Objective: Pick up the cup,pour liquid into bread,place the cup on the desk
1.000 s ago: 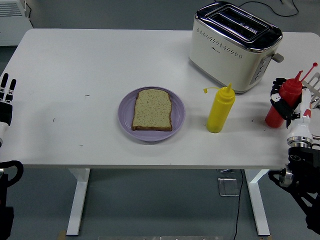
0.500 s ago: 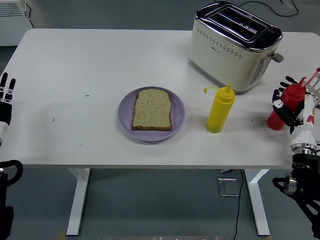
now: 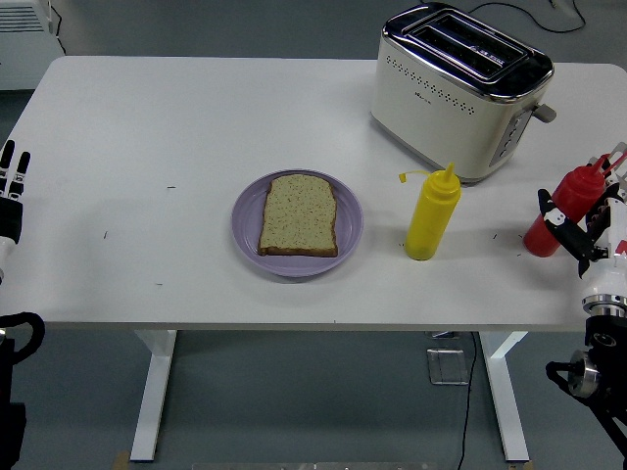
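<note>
No cup shows; two squeeze bottles stand on the white table (image 3: 196,117). A slice of bread (image 3: 299,215) lies on a purple plate (image 3: 247,227) near the table's front middle. A yellow squeeze bottle (image 3: 432,215) stands upright to the right of the plate, its cap hanging open. A red squeeze bottle (image 3: 560,212) is at the table's right edge, leaning right. My right hand (image 3: 576,217) is open around it, thumb across its front. My left hand (image 3: 12,191) rests at the left edge, fingers straight, holding nothing.
A cream and chrome toaster (image 3: 458,90) stands at the back right, behind the yellow bottle. A black cable (image 3: 534,17) runs behind it.
My right hand has shifted right and a little down toward the table's edge. The red bottle has moved with it and leans further right. The left hand has not moved.
</note>
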{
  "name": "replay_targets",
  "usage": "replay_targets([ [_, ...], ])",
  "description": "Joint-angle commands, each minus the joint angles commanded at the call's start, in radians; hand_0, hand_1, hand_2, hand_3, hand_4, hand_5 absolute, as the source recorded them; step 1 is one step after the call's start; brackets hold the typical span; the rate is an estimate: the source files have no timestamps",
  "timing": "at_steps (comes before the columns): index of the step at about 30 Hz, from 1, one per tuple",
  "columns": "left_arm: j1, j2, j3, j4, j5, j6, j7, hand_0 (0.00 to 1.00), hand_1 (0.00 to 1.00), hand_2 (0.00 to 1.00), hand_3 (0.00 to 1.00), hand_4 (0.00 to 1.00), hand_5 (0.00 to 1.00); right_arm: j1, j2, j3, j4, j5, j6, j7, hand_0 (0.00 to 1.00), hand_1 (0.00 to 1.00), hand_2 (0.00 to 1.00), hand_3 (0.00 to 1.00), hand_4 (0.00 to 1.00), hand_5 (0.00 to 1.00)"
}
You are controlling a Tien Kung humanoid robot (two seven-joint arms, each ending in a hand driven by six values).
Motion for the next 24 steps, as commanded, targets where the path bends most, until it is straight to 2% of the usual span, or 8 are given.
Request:
replay_targets([
  [8, -0.002, 0.000, 0.001, 0.000, 0.000, 0.000, 0.000, 0.786, 0.737, 0.740, 0.694, 0.508, 0.998, -0.104, -0.024, 0.064, 0.094, -0.040, 0.013, -0.013, 0.941, 0.853, 0.957, 0.998, 0.853, 0.122],
  [14, -0.005, 0.002, 0.001, -0.001, 0.000, 0.001, 0.000, 0.787, 0.737, 0.739, 0.694, 0.508, 0.998, -0.201, -0.032, 0.150, 0.161, -0.060, 0.016, -0.017, 0.940, 0.850, 0.952, 0.998, 0.853, 0.125],
  [18, -0.006, 0.003, 0.003, -0.001, 0.000, 0.000, 0.000, 0.786, 0.738, 0.740, 0.694, 0.509, 0.998, -0.229, -0.034, 0.178, 0.183, -0.067, 0.017, -0.020, 0.928, 0.840, 0.934, 0.998, 0.851, 0.132],
  [22, -0.007, 0.004, 0.005, -0.001, 0.000, 0.000, 0.000, 0.786, 0.738, 0.740, 0.694, 0.509, 0.998, -0.270, -0.026, 0.237, 0.226, -0.045, -0.003, 0.000, 0.928, 0.840, 0.934, 0.998, 0.851, 0.132],
  [23, -0.007, 0.005, 0.005, -0.002, 0.000, 0.000, 0.000, 0.786, 0.737, 0.740, 0.694, 0.510, 0.998, -0.275, -0.024, 0.247, 0.232, -0.041, -0.008, 0.005, 0.880, 0.792, 0.891, 0.939, 0.840, 0.163],
  [24, -0.006, 0.005, 0.006, -0.002, 0.000, 0.000, 0.000, 0.786, 0.737, 0.740, 0.694, 0.510, 0.998, -0.282, -0.021, 0.267, 0.246, -0.032, -0.010, 0.011, 0.880, 0.792, 0.891, 0.939, 0.840, 0.163],
])
